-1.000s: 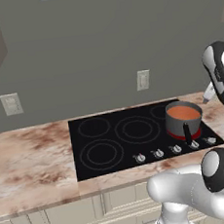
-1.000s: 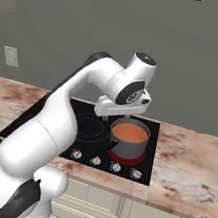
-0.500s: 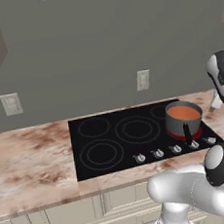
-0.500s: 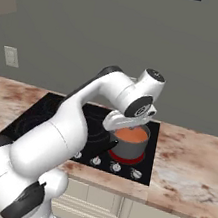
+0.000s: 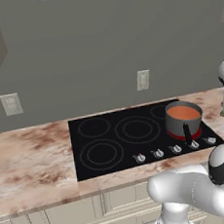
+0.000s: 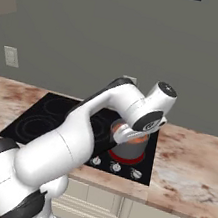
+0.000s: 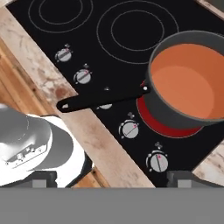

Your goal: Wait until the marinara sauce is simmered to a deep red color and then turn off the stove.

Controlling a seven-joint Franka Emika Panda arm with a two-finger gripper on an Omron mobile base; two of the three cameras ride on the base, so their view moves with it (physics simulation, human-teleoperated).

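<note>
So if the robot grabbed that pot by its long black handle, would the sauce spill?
Probably, if it tilted. The marinara sauce fills the saucepan nearly to its rim, so it would likely slosh. With all that liquid off to one side of the black handle, the pot would likely feel heavy and want to tip. The burner glows red, so it's probably hot.

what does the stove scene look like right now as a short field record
pan: grey metal saucepan with black handle, on the front burner nearest the bare counter end
contents: smooth orange-red marinara sauce, not yet deep red
burner: red glowing ring under the pan, on
stove: flat black glass cooktop, other rings dark
controls: row of small silver knobs along the front edge
end effector: open, above the knobs, holding nothing
</note>
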